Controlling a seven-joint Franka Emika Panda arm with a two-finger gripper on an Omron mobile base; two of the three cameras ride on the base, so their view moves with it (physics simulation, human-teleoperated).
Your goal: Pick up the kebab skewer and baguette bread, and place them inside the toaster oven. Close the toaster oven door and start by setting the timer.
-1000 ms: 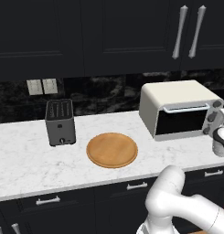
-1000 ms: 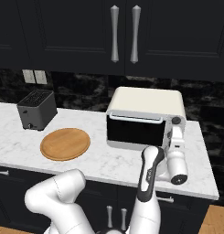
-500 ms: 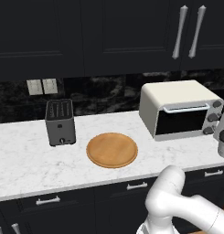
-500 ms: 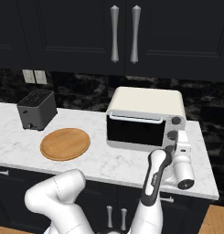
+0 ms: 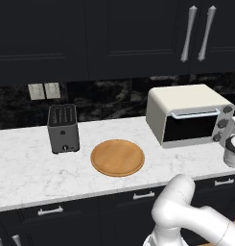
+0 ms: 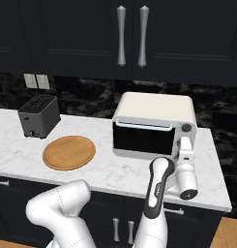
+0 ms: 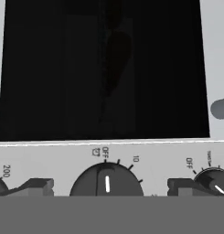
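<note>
Cream toaster oven (image 6: 154, 125), door (image 7: 103, 68) shut, faces the wide-open gripper (image 7: 109, 185); a knob (image 7: 106, 182) sits between its jaws.

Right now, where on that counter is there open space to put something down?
The marble counter lies bare left of the black toaster and along the front edge below the round wooden board. It is crowded at the toaster oven, where the gripper hovers at its knobs.

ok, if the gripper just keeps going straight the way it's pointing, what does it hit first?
Most likely the middle knob on the toaster oven control panel: in the hand view it sits centred between the open gripper fingertips, pointer at OFF. How far off it is, the pictures don't settle.
</note>
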